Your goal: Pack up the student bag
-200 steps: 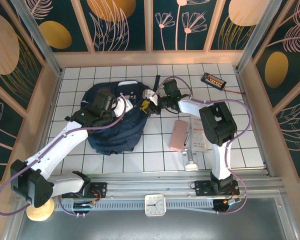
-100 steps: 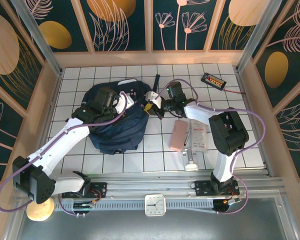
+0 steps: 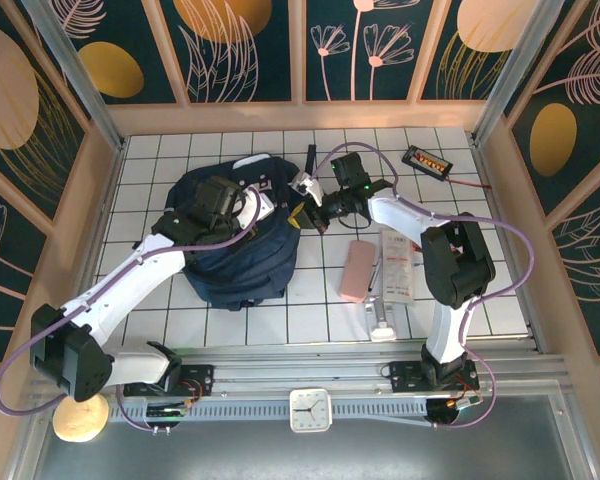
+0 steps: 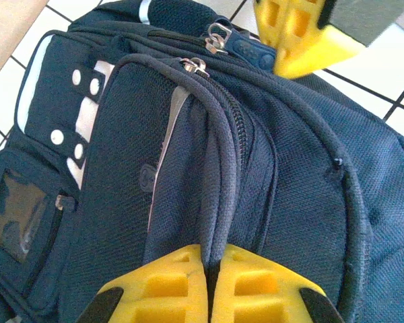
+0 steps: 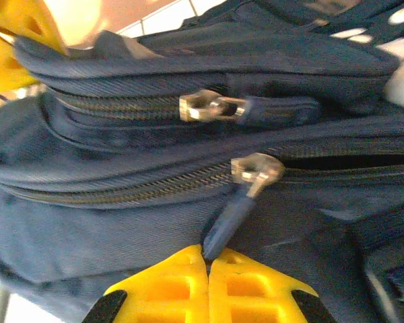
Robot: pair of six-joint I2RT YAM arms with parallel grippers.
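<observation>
The student bag [image 3: 235,255], navy with a grey-white patch, lies left of centre on the tiled table. My left gripper [image 4: 209,259] is shut on a raised fold of its fabric beside a zip; from above it sits over the bag's middle. My right gripper [image 5: 207,254] is shut on the blue zipper pull tab [image 5: 232,215], which hangs from a silver slider [image 5: 256,168]. Right of that slider the zip gapes dark. A second slider [image 5: 202,108] sits on the zip above. From above, the right gripper [image 3: 298,212] is at the bag's right edge.
A pink case [image 3: 357,270], a white printed packet [image 3: 398,265] and a small white object [image 3: 382,325] lie right of the bag. A black device [image 3: 426,160] sits at the far right. A dark stick [image 3: 311,160] lies behind the bag. Walls enclose the table.
My right gripper has shut on the zipper pull and its elbow has swung right. The bag's top has shifted slightly toward the far wall. The left gripper keeps its hold.
</observation>
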